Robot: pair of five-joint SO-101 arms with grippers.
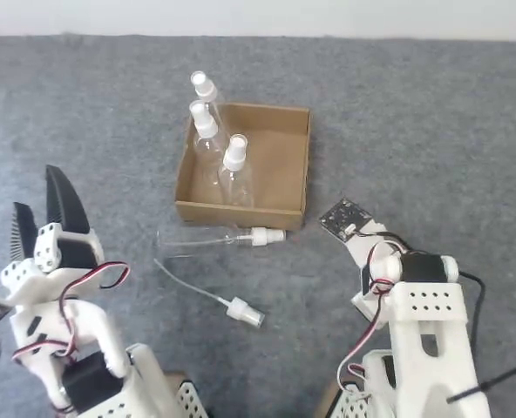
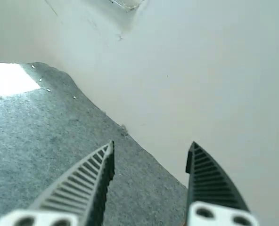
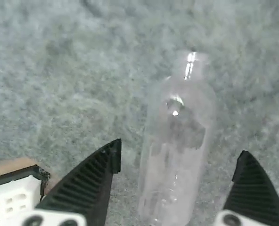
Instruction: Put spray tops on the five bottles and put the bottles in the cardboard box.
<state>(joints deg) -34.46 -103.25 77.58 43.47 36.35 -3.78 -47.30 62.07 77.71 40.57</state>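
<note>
Three capped bottles are held upright in box. Right claw spread around lying bottle; left claw released.

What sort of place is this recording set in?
Probably a small indoor robot test bench: a grey felt-like mat as the work surface, a plain pale wall behind it, and a cardboard box holding spray bottles ahead of two small arms.
</note>
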